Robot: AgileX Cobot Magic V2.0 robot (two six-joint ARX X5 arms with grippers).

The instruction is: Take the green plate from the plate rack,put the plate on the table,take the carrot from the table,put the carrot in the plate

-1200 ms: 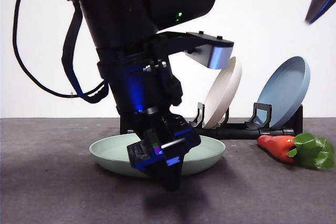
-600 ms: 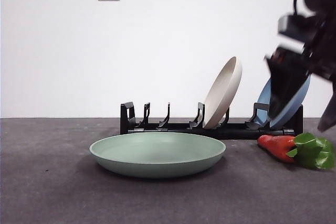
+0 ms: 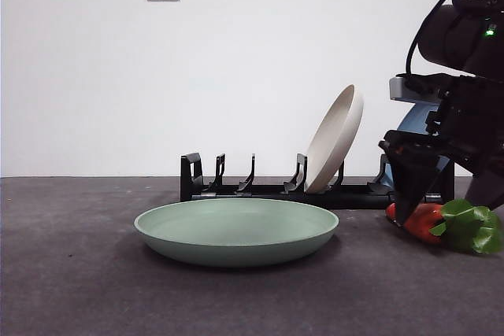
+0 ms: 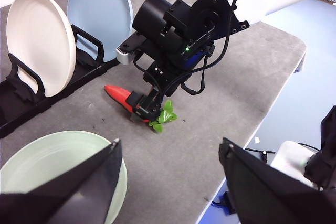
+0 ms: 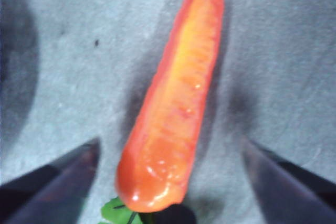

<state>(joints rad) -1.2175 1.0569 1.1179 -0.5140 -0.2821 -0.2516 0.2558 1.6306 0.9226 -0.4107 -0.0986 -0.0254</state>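
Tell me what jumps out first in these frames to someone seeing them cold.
The right gripper is down over the carrot at the table's right end, jaws open on either side of it, not yet closed. The green plate lies flat in front of the plate rack. The cream plate and blue plate stand in the rack, while the left gripper waits open, high above the table.

The right arm (image 3: 461, 116) hides most of the blue plate (image 3: 411, 122); the carrot's (image 5: 178, 108) leaves are in view.
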